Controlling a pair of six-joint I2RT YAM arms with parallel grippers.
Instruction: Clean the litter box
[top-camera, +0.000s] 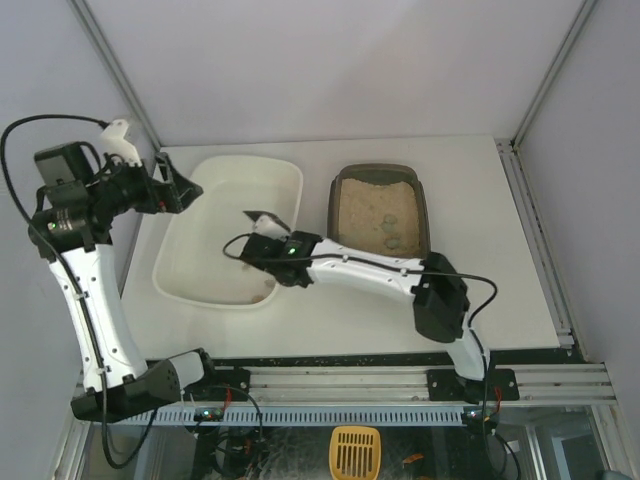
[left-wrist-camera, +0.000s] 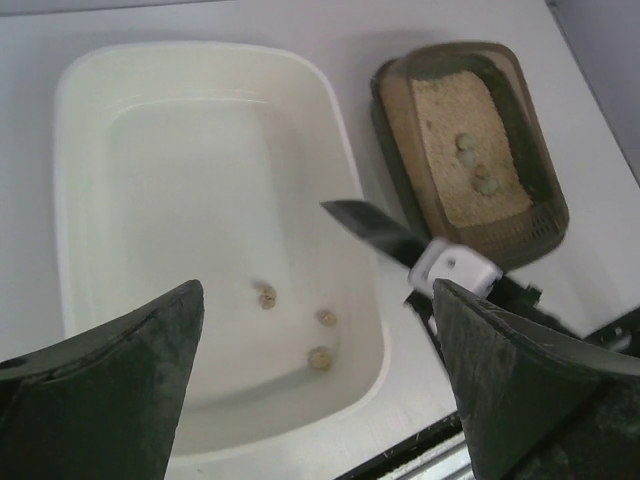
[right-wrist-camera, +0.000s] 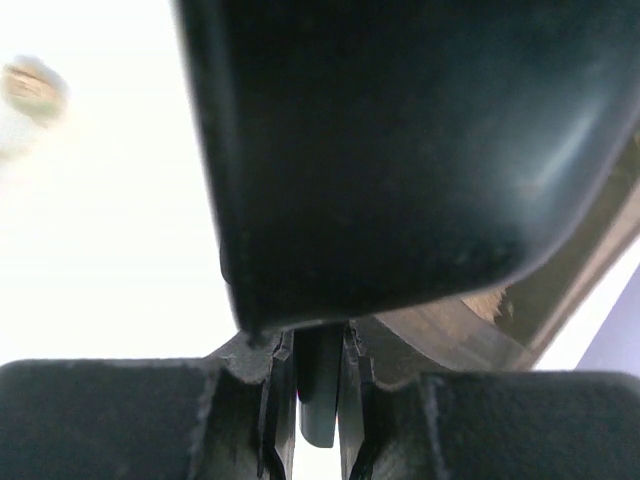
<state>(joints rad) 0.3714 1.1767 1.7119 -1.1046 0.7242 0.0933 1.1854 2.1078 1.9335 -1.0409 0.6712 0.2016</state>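
The litter box (top-camera: 378, 170) is a dark grey-brown tray with beige litter and a few clumps (top-camera: 392, 236), right of centre; it also shows in the left wrist view (left-wrist-camera: 545, 195). My right gripper (top-camera: 272, 240) is shut on the handle of a dark scoop (top-camera: 264, 217), held over the right rim of the white tray (top-camera: 200, 288). In the right wrist view the scoop (right-wrist-camera: 400, 150) fills the top and its handle sits between the fingers of the right gripper (right-wrist-camera: 320, 400). My left gripper (top-camera: 183, 190) is open and empty above the white tray's left edge.
The white tray (left-wrist-camera: 80, 120) holds three small clumps (left-wrist-camera: 320, 357) near its near right corner. The scoop blade (left-wrist-camera: 372, 228) hangs above its right rim. A yellow scoop (top-camera: 355, 450) lies below the table's front rail. Grey walls close in the back and sides.
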